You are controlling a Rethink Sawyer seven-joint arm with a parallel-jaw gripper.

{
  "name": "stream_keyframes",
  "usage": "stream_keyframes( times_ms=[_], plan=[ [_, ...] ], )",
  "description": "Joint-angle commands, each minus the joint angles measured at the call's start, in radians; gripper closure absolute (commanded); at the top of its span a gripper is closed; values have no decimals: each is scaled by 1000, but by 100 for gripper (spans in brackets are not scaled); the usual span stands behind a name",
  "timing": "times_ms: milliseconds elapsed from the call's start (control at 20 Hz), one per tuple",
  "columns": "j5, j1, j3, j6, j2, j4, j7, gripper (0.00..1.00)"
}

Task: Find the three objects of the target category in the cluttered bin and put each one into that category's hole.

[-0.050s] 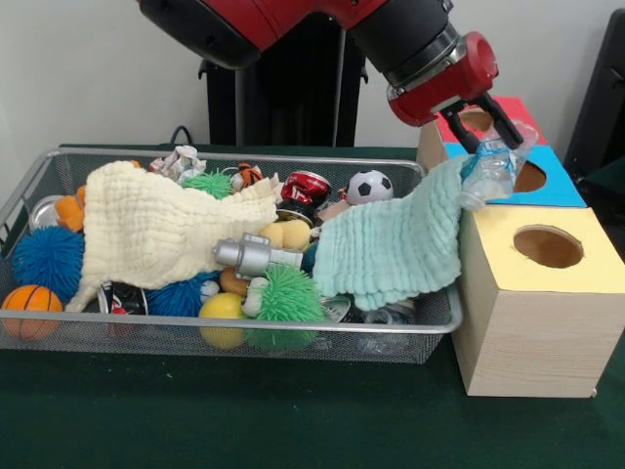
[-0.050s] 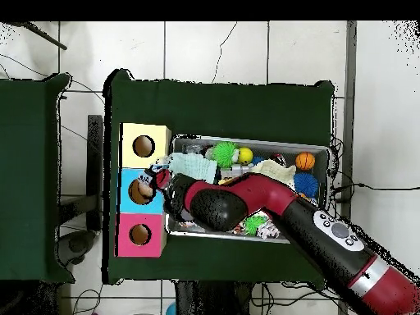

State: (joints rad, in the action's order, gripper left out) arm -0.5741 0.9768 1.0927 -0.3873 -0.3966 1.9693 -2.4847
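My gripper [image 1: 487,130] is shut on a crushed clear plastic bottle [image 1: 486,174], which hangs just above the blue-topped box [image 1: 562,186] near its hole [image 1: 529,177]. From overhead, the gripper [image 2: 156,175] sits over the blue box [image 2: 131,197], between the yellow box [image 2: 127,135] and the red box [image 2: 125,239]. The bottle's lower end touches the edge of a mint cloth [image 1: 391,244] that drapes over the bin's right end. The wire bin [image 1: 244,156] holds a red can [image 1: 305,186] and a silver can [image 1: 249,254] among balls.
A cream cloth [image 1: 146,230] covers the bin's left half. Around it lie blue spiky balls [image 1: 44,259], two green spiky balls [image 1: 288,293], a basketball [image 1: 29,303], a soccer ball [image 1: 369,186], a yellow ball [image 1: 223,308] and crumpled paper [image 1: 176,161]. The yellow box [image 1: 527,313] stands nearest.
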Motion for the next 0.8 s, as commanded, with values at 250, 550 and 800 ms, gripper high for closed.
stream_keyframes(
  times_ms=[250,550,800],
  plan=[
    [-42,-10,-36,-91,-17,-113,189,100],
    [-79,-67,-77,-39,-40,-80,129,100],
    [-104,-152,-123,-1,-65,-64,64,100]
  ],
)
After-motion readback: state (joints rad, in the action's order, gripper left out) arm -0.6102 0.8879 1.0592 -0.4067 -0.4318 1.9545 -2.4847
